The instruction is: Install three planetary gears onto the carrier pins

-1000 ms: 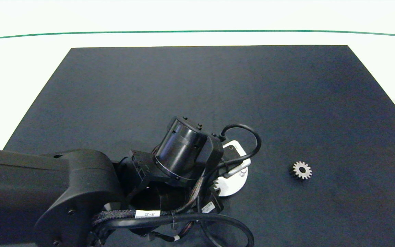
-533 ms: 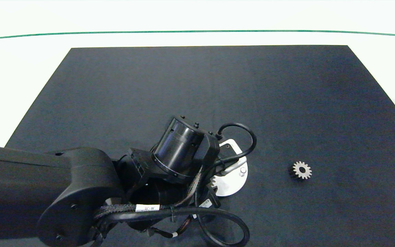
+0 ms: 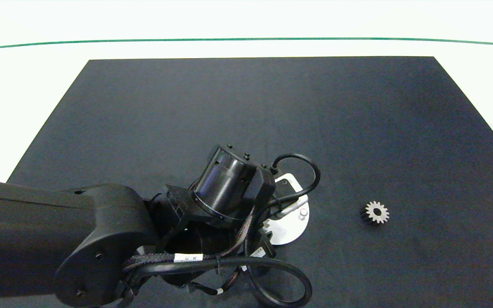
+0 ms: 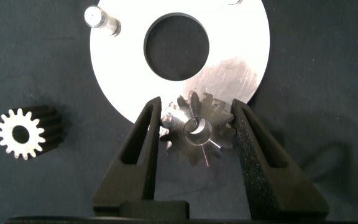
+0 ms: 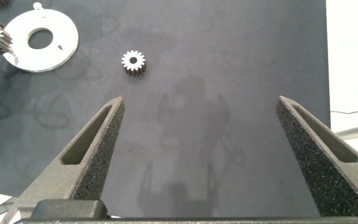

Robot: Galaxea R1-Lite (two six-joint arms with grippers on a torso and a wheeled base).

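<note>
Head view: one flat white round disc (image 3: 291,229) on the dark desk mat (image 3: 246,111), mostly covered by the dark left arm (image 3: 101,239) reaching in over it. One short white cylindrical pin (image 3: 303,212) visible on the disc's uncovered part. One small silver-grey spur gear (image 3: 376,212) lying flat, well apart from the disc, on the side away from the arm. Only the toothed edge of another gear (image 3: 268,228) showing at the disc beside the arm's cables. Broad bare mat beyond the disc up to the mat's far edge; white desk (image 3: 24,85) around the mat.

Left wrist view: two gears counted. One silver-grey gear (image 4: 197,127) clamped between the two fingers of the left gripper (image 4: 197,134), over the disc's rim (image 4: 120,71), teeth touching both finger pads. A second gear (image 4: 23,132) resting on the mat just beside the disc, outside the fingers. One pin (image 4: 98,17) standing at the disc's edge past the large centre hole (image 4: 176,47), apart from the held gear; a second pin (image 4: 232,2) barely showing.

Right wrist view: right gripper (image 5: 210,149) with fingers spread wide, nothing between them, hanging over bare mat. One loose gear (image 5: 133,61) between it and the disc (image 5: 61,53), well apart from the fingers; mat edge and white desk to one side.
</note>
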